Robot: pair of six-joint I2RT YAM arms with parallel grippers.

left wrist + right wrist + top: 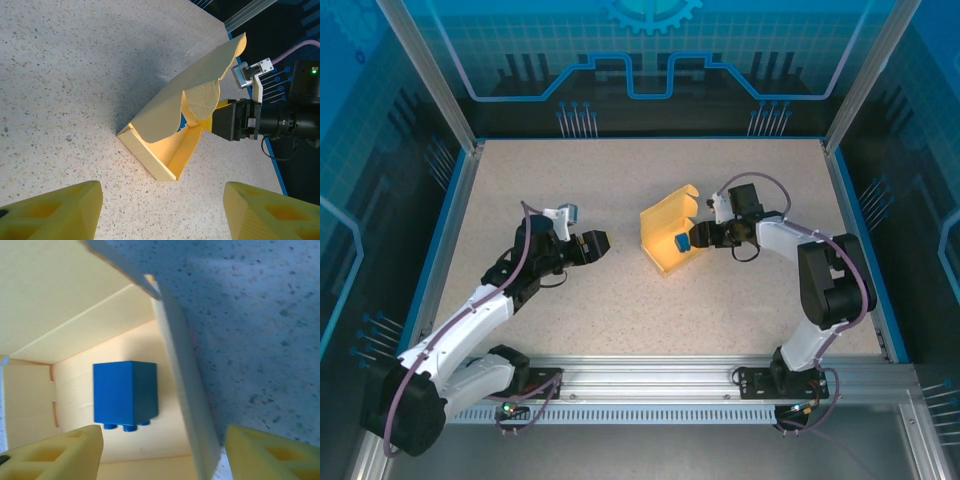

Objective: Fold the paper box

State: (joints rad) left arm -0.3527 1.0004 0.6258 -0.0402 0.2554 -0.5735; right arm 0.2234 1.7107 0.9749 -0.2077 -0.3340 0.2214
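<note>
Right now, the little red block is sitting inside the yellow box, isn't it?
Almost. The block is blue, not red. The rest is right: it is sitting inside the yellow paper box. The right wrist view shows it, looking straight into the open box.

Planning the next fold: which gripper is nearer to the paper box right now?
Right. The right gripper is at the paper box's open right side, with a box wall between its open fingers. The left gripper sits apart to the box's left, open and facing it.
</note>
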